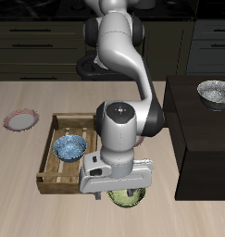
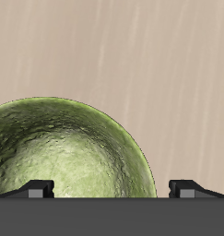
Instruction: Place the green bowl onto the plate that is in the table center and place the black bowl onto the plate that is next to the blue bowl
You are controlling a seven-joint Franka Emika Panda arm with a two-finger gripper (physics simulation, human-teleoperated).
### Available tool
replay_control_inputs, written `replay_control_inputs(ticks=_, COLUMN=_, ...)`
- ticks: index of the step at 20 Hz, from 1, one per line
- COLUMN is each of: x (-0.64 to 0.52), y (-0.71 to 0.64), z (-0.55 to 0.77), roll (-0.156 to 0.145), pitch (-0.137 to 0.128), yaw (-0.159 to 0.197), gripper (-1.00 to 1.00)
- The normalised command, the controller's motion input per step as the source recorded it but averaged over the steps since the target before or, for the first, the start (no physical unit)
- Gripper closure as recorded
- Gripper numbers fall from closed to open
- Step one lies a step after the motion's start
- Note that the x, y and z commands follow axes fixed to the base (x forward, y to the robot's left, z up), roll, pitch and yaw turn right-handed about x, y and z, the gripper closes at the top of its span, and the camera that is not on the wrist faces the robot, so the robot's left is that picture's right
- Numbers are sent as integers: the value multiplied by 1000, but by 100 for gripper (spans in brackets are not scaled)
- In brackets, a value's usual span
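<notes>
Green bowl (image 2: 72,152) fills the wrist view beneath the wide-spread tool (image 2: 112,190); outside, arm partly hides it.

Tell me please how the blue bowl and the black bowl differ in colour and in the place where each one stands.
The blue bowl has a blue-and-white mottled inside; the black bowl is dark grey-black with a pale speckled inside. The blue bowl sits inside the wooden tray on the table; the black bowl sits on top of the dark cabinet block, farther back. Both are small, round and upright.
</notes>
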Motion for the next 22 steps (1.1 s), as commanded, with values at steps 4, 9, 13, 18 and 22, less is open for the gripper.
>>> replay_control_inputs(ticks=4, x=-87, y=-361, z=-111, roll=-41, pitch=-1, yaw=-37, gripper=100)
replay_control_inputs(ticks=9, x=-49, y=-245, z=63, roll=-4, pitch=-14, yaw=-36, gripper=100)
replay_control_inputs(ticks=13, x=-9, y=-146, z=66, roll=-6, pitch=-15, yaw=-10, gripper=100)
replay_control_inputs(ticks=18, x=-29, y=21, z=155, roll=1, pitch=-23, yaw=-7, gripper=100)
replay_control_inputs(ticks=22, x=-178, y=173, z=395, roll=8, pitch=-85, yaw=-32, gripper=100)
